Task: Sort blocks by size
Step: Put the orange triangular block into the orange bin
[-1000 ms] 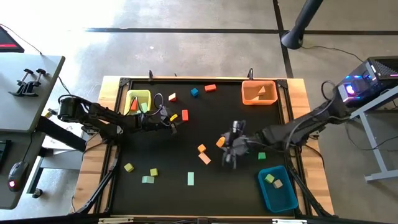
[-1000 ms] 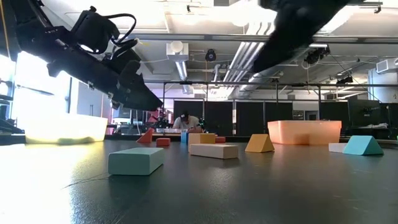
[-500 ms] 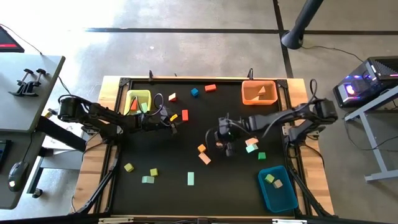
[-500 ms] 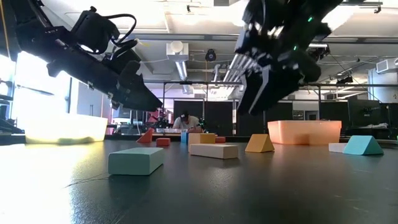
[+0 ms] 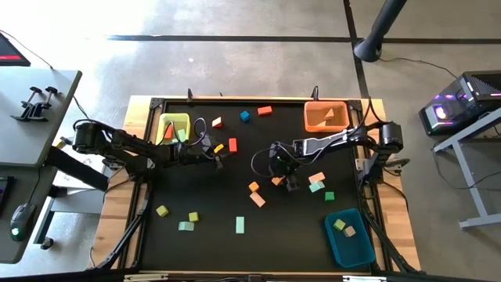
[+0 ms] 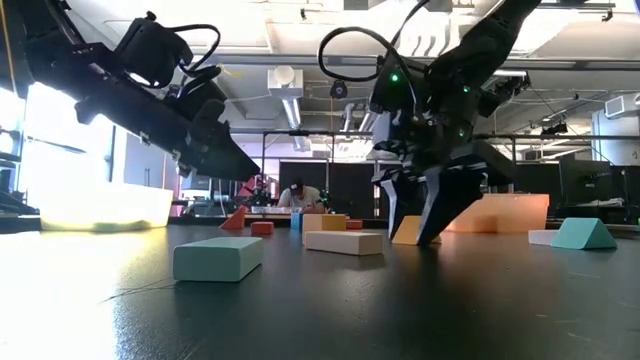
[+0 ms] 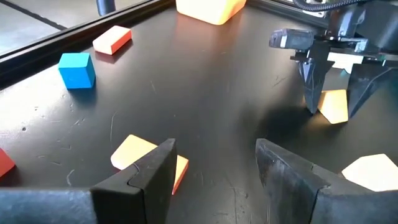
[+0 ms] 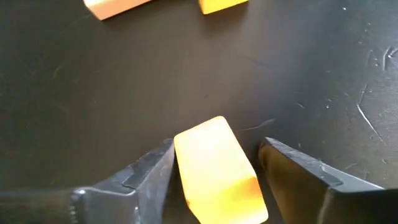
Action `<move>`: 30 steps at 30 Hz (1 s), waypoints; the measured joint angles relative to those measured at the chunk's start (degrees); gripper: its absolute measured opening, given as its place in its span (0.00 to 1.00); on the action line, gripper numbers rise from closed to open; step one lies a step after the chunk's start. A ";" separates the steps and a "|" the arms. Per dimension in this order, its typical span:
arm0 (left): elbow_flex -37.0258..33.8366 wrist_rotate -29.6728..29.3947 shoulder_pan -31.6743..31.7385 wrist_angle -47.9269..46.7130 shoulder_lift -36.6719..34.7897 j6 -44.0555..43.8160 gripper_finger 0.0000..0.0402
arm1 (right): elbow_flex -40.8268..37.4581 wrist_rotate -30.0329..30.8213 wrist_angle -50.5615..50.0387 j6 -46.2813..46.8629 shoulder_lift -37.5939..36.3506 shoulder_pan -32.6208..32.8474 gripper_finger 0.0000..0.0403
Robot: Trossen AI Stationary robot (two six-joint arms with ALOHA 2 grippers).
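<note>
Orange wooden wedge block sits on the black table mat near centre, between the right gripper's two dark fingers; the jaws straddle it with a gap on both sides, not clamped. Fingertips point down at the mat, wrist bent steeply, right arm reaching in from the right edge past the orange plastic bin. Left gripper hovers off the mat just beside the yellow plastic bin, jaws apart, nothing between them, arm stretched low from the left edge. A pale orange block lies under its fingers. No readable writing or labels. Small wooden blocks scattered: blue cube and red bar near the far edge, mint bar and yellow-green cubes toward the near-left. Blue plastic bin at the near-right corner holds two blocks. Open mat lies between the grippers and along the near side.
</note>
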 joint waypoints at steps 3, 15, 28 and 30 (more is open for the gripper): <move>0.00 -0.04 0.00 -0.08 -0.01 0.01 0.51 | 0.01 2.18 -1.03 2.90 -0.74 0.09 0.44; 0.00 -0.07 0.04 -0.01 -0.01 0.01 0.51 | -0.37 25.48 -21.38 14.00 -22.26 -10.02 0.32; -0.01 -0.09 0.07 0.01 -0.01 0.37 0.51 | -0.30 30.95 -18.71 20.63 -24.29 -41.15 0.35; 0.00 -0.11 0.07 -0.01 0.00 0.38 0.51 | -0.30 29.01 -17.89 21.04 -22.49 -43.25 0.40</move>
